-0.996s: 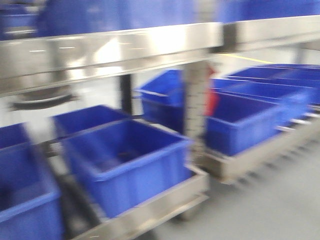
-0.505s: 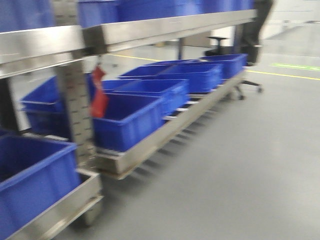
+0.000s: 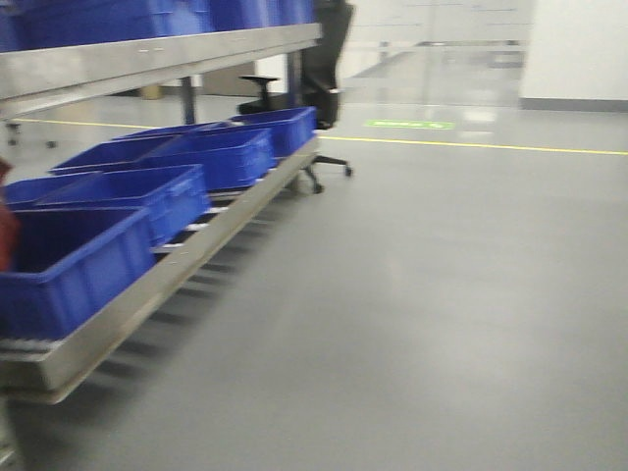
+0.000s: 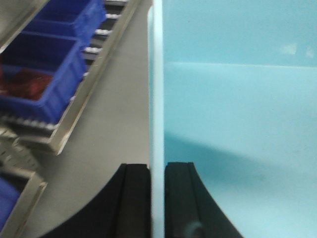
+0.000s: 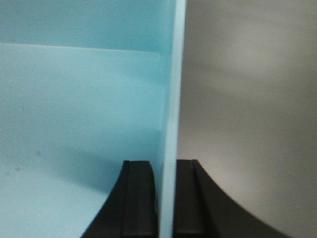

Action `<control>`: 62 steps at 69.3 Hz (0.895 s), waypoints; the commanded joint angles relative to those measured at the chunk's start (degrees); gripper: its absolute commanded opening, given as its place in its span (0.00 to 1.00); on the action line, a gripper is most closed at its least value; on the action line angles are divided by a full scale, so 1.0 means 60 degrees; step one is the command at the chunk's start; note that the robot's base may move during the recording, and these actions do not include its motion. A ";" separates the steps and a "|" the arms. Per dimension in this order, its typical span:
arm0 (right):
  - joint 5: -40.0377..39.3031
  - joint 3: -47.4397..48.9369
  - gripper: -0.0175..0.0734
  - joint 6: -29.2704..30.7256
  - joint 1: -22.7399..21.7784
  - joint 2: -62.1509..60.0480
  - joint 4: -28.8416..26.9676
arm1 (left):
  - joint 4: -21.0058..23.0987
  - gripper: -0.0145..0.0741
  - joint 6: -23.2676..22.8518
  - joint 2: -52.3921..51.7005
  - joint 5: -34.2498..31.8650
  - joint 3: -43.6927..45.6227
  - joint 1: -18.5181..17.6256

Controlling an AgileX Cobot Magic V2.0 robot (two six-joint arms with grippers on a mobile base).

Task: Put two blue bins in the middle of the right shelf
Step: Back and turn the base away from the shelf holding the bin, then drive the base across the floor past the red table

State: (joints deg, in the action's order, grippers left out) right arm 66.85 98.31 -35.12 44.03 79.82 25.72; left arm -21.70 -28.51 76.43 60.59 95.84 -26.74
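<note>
The front view shows dark blue plastic bins (image 3: 147, 191) lined along a low steel roller shelf (image 3: 147, 285) at left, beside grey floor (image 3: 442, 294). In the left wrist view, the left gripper (image 4: 157, 198) has black fingers clamped on the left wall of a pale blue plastic bin (image 4: 237, 124). In the right wrist view, the right gripper (image 5: 167, 198) likewise pinches the same bin's right wall.

I see smooth blue plastic bins (image 3: 93, 257) on a shiny metal shelf (image 3: 147, 294) above a glossy grey floor (image 3: 442, 314).
</note>
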 commanded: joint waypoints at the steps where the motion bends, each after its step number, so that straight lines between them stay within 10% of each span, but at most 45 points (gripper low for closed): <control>1: -0.1503 0.0178 0.01 0.0065 0.0112 -0.0117 -0.0614 | 0.0647 0.04 -0.0007 -0.0069 -0.1262 0.0164 -0.0085; 62: -0.1503 0.0178 0.01 0.0065 0.0112 -0.0117 -0.0614 | 0.0553 0.04 -0.0007 -0.0069 -0.1262 0.0164 -0.0085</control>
State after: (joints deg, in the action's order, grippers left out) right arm 67.67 98.31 -35.12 44.03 79.82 25.39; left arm -21.73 -28.51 76.43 60.48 95.84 -26.74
